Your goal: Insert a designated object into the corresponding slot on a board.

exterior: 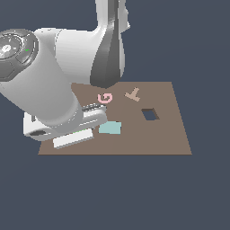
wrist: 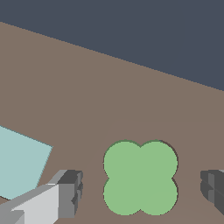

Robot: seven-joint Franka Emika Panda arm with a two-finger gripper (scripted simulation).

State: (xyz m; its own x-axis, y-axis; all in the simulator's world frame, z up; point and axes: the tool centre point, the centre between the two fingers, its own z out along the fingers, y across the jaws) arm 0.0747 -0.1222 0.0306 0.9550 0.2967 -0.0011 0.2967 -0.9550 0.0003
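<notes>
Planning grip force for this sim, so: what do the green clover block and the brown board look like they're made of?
The green block renders as flat, matte colour with no grain or shine, perhaps plastic; the look leaves it open. The board is uniform matte brown without wood grain, maybe painted wood or fibreboard. Both are plain simulator surfaces.

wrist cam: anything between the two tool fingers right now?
Yes, the green clover block lies flat on the board in the gap between the tool fingers, neither touching it. The exterior view hides this behind the arm.
</notes>
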